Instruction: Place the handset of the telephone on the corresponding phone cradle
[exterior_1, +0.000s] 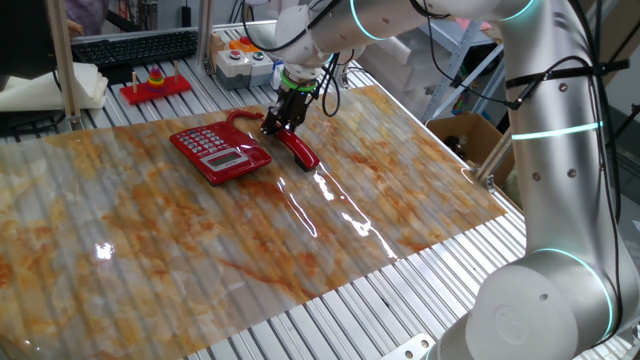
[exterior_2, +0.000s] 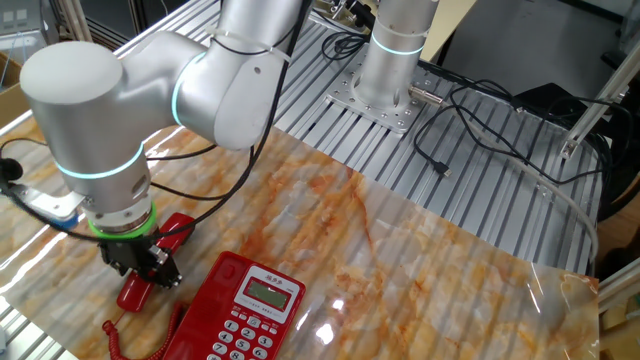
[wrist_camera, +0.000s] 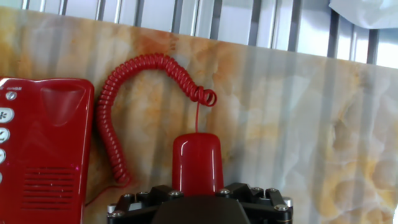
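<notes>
Hovering my gripper low over the handset, jaws spread astride it, not pinching yet. Handset lies on the mat just beside the telephone; phone cradle empty. Grasp, lift, placement all left.

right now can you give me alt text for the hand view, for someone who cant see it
A red handset lies on a marbled orange-and-white table cover, its near part hidden behind the black gripper at the bottom edge. Its coiled red cord loops up and round beside the red telephone at the left.
</notes>
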